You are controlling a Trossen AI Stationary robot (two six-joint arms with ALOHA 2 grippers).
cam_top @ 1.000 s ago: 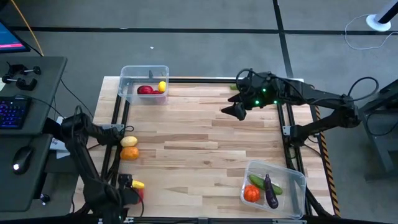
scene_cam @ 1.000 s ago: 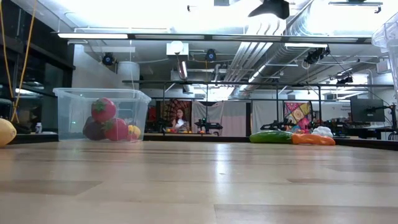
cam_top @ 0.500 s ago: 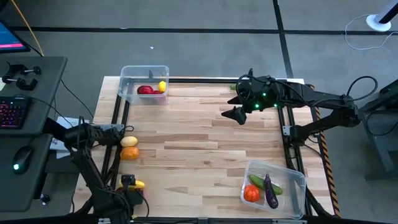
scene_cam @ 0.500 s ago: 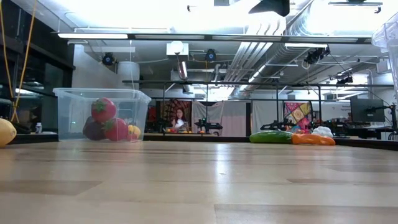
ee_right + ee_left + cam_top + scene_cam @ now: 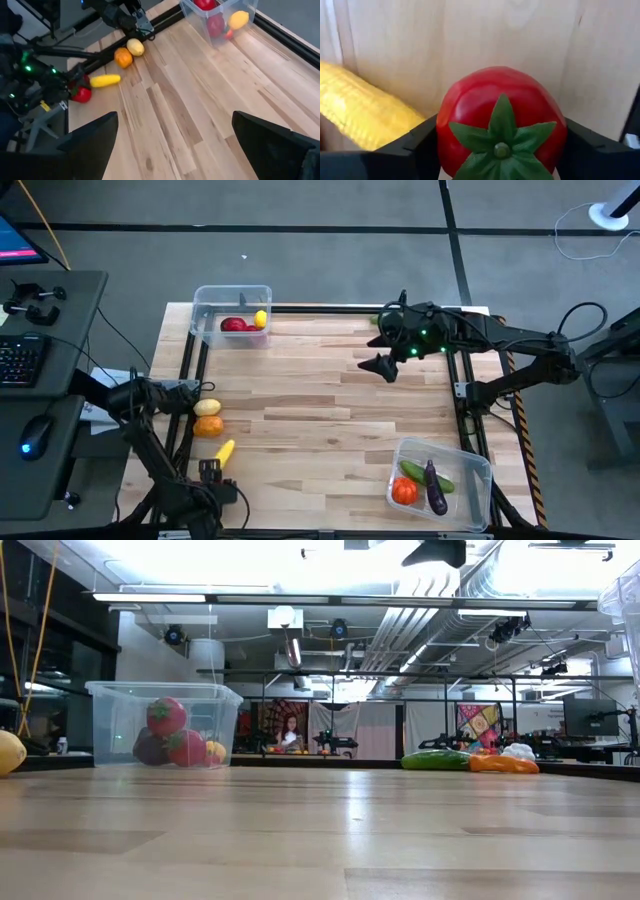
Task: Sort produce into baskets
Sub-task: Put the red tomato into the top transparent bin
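One tomato between left claw fingers (corn beside).

1. Both arms are dark, almost black, built of slim links with bulkier rounded joints.
2. The right arm carries small green lights at its wrist, and black cables loop along its links.
3. The right gripper has two broad, flat, matte-black fingers.
4. The left arm trails black cable near its base.
5. The left gripper has black, angular fingers.
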